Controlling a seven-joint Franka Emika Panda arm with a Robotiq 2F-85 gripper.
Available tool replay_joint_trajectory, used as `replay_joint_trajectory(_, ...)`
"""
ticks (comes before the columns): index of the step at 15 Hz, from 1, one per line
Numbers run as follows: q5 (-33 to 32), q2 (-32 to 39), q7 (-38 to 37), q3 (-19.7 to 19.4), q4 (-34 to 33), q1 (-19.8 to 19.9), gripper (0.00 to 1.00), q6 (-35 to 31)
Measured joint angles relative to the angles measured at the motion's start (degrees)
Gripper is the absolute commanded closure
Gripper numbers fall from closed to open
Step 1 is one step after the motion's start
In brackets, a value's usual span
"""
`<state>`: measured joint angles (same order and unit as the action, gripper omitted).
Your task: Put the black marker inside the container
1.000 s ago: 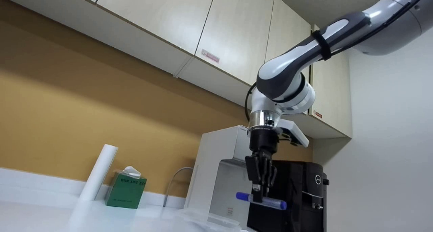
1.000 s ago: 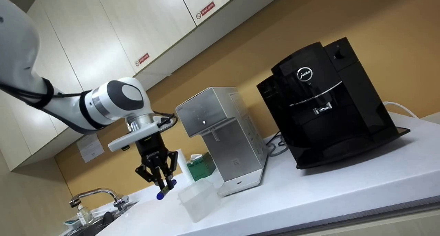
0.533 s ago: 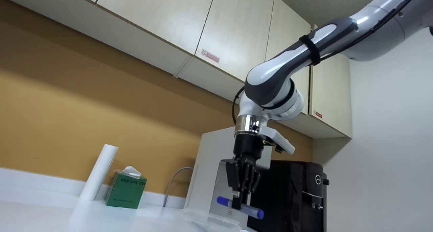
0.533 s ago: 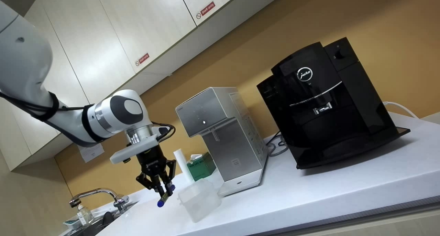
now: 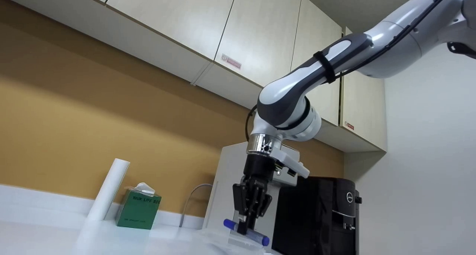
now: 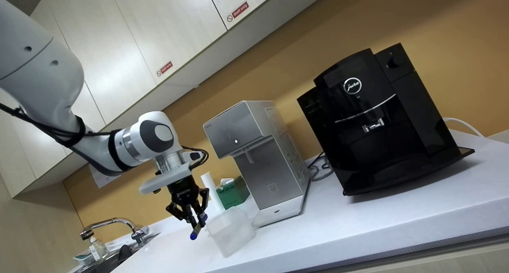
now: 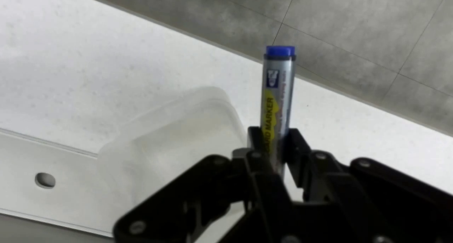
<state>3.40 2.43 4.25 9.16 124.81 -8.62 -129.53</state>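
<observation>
A marker with blue ends and a silver-grey barrel (image 7: 279, 83) is held level across my fingertips; no black marker shows. It also appears in both exterior views (image 5: 259, 238) (image 6: 194, 236). My gripper (image 7: 274, 135) is shut on its middle and points down above the counter, also in both exterior views (image 5: 246, 227) (image 6: 199, 224). The container is a translucent, frosted, open-topped box (image 6: 234, 233) on the counter. In an exterior view the gripper appears just beside it. In the wrist view the container (image 7: 184, 140) lies left of the marker, its lower part hidden behind the gripper.
A silver water dispenser (image 6: 258, 157) stands behind the container. A black coffee machine (image 6: 370, 125) stands farther along the white counter (image 6: 358, 225). A green tissue box (image 5: 138, 210), a white roll (image 5: 109, 190) and a sink tap (image 6: 113, 224) are also around.
The gripper has come down with the marker still in it. It has moved left in an exterior view and drawn slightly nearer the container. The container has not moved.
</observation>
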Motion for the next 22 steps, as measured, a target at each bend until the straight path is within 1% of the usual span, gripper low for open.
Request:
replay_joint_trajectory(6,0.00,3.38,-0.44,-0.59,-4.37,0.48,0.95,-3.14)
replay_joint_trajectory(7,0.00,3.73,-0.39,-0.81,-5.17,0.74,0.79,-3.13)
replay_joint_trajectory(10,0.00,4.23,-0.01,-1.28,-6.49,1.42,0.79,-2.59)
replay_joint_trajectory(11,0.00,4.27,0.00,-1.30,-6.54,1.44,0.95,-2.54)
replay_joint_trajectory(17,-0.77,4.86,0.05,-1.46,-6.44,1.44,0.95,-2.60)
replay_joint_trajectory(22,-4.68,6.13,-0.83,-1.49,-6.37,1.38,0.95,-5.11)
